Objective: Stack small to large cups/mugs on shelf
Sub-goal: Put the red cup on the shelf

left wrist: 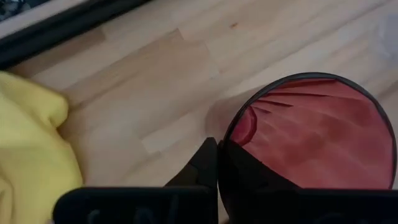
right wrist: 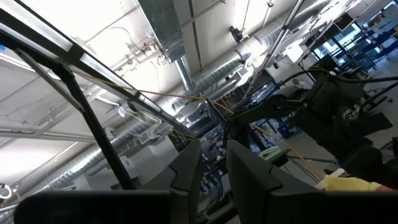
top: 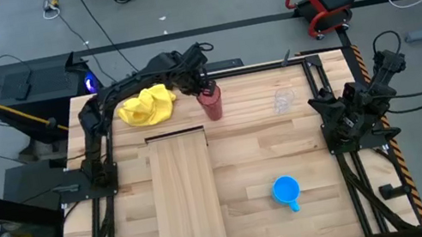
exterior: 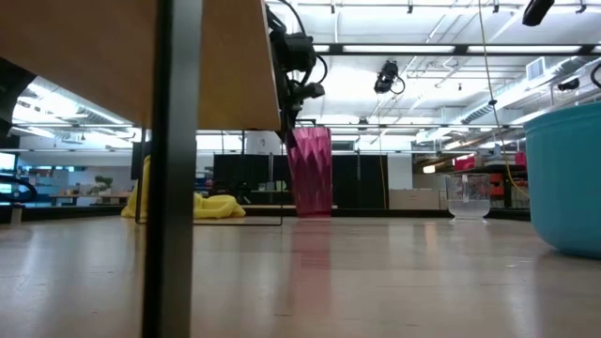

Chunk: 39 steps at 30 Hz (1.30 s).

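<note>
Dark red ribbed tumbler (top: 211,103) stands upright on the butcher-block counter (top: 286,149), just beyond the shelf's (top: 186,197) far end and beside a crumpled yellow cloth (top: 149,105). Left hand (left wrist: 217,163) pinched closed on the tumbler's rim, one finger inside; interior looks empty. Clear glass cup (top: 283,100) and blue handled mug (top: 285,190) stand apart. Right hand (right wrist: 213,163) parked at the counter's right edge, fingers slightly parted, holding nothing.
</note>
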Available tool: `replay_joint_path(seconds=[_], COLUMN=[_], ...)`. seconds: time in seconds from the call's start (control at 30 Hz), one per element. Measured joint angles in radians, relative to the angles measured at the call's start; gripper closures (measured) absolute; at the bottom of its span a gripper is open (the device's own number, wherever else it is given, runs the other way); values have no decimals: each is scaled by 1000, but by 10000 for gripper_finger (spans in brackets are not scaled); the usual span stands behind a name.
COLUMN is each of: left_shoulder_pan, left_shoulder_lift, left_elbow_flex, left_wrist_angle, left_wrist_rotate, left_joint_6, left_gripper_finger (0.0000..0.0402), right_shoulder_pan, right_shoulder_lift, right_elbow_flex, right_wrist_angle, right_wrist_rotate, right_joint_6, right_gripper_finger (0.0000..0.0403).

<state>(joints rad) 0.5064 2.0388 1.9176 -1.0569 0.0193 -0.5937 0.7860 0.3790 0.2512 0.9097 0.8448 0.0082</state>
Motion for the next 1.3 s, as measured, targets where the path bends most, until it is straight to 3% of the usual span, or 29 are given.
replay_joint_path(seconds=[0.43, 0.67, 1.03, 1.3], left_shoulder_pan=[-25, -40, -28, -58], left_shoulder_lift=[-3, -76, -168, -296], left_elbow_flex=[439, 424, 438, 439], left_wrist_angle=[-450, -508, -521, -515], left_wrist_rotate=[-4, 3, -18, -10], left_joint_6=[56, 63, 54, 21], left_gripper_finger=[390, 390, 390, 390], right_shoulder_pan=[0, 0, 0, -15], right_shoulder_lift=[0, 0, 0, 3], right_elbow_flex=[0, 0, 0, 0], right_wrist_angle=[-12, -119, -268, -363], right_wrist_rotate=[43, 147, 150, 187], right_joint_6=[91, 133, 248, 229], right_gripper_finger=[319, 319, 319, 319])
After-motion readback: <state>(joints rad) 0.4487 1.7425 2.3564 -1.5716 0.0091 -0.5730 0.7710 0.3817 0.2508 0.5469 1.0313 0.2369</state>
